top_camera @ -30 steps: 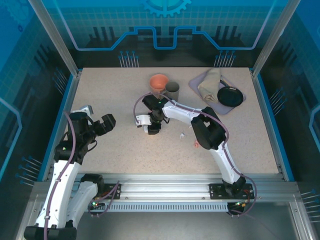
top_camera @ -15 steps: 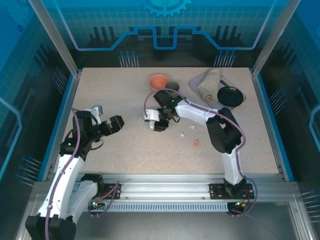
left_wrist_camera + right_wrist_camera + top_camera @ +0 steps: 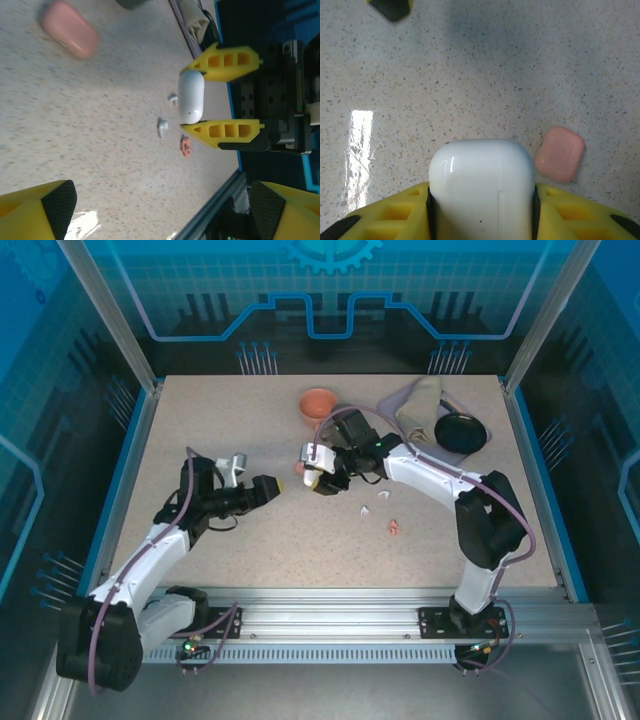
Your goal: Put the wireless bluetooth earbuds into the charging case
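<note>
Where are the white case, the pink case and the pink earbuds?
white case (image 3: 480,185), right wrist view, middle of its smooth shell
pink case (image 3: 560,153), right wrist view, centre of its top
pink earbuds (image 3: 186,146), left wrist view, middle of the small salmon clump

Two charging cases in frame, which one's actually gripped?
The white case, clamped between the yellow jaws of the right gripper. The pink case lies free on the table beside it, with nothing holding it.

readable text: none | labels: none | brands: none | numbers/signs: none
</note>
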